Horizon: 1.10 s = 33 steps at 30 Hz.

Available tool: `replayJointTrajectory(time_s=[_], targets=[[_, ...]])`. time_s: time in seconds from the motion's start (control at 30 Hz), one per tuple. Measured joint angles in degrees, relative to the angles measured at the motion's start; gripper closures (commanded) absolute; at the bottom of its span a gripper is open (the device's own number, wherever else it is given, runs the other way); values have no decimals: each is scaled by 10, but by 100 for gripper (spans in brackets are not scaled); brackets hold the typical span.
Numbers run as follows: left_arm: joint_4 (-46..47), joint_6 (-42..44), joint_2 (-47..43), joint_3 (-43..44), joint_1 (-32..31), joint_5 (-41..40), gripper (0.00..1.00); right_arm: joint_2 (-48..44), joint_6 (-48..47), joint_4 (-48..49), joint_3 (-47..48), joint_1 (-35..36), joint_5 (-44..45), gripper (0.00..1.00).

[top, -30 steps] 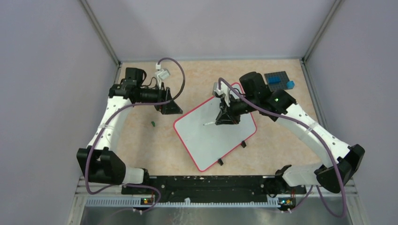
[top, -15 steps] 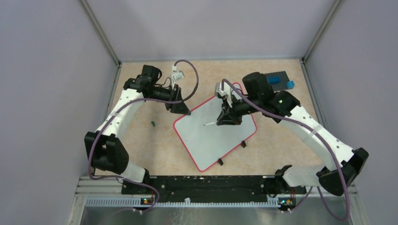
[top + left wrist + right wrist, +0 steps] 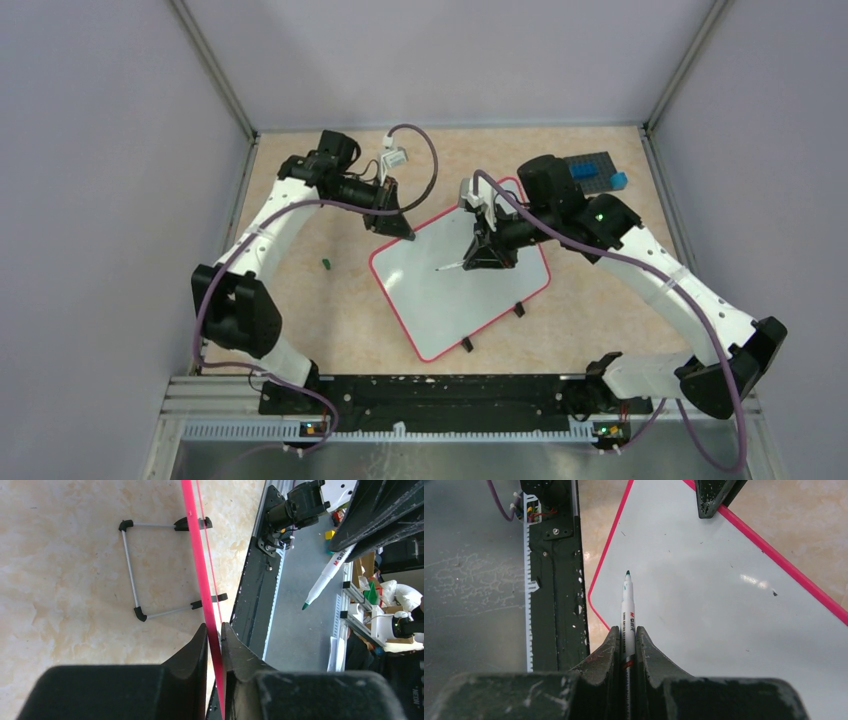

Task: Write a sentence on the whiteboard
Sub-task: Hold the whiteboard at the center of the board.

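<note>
The whiteboard, glossy white with a thin pink frame, stands tilted on small black feet in the middle of the table. Its face is blank. My left gripper is shut on the board's upper-left edge; in the left wrist view the pink frame runs edge-on between the jaws of that gripper. My right gripper hangs over the board's centre, shut on a white marker with a green tip pointing at the whiteboard. Whether the tip touches, I cannot tell.
A dark studded plate with blue bricks lies at the back right. A small green bit sits on the table left of the board. Grey walls close in three sides; a black rail runs along the near edge.
My left arm has swung right to the board and its jaws have closed on the pink frame. The right gripper with the marker has hardly moved.
</note>
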Motion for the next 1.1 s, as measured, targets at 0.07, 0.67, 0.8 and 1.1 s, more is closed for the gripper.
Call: replayJointTrajectory(time_s=[0.07, 0.67, 0.8, 1.1], targets=[[-2, 0, 7, 9, -4, -4, 88, 0, 0, 0, 0, 0, 0, 100], [-24, 18, 47, 61, -8, 0, 47, 0, 9, 12, -1, 0, 16, 100], [-28, 19, 25, 54, 29, -1, 47, 4, 15, 21, 8, 11, 34, 100], [-27, 16, -34, 4, 34, 0, 55, 55, 14, 47, 52, 102, 136, 100]])
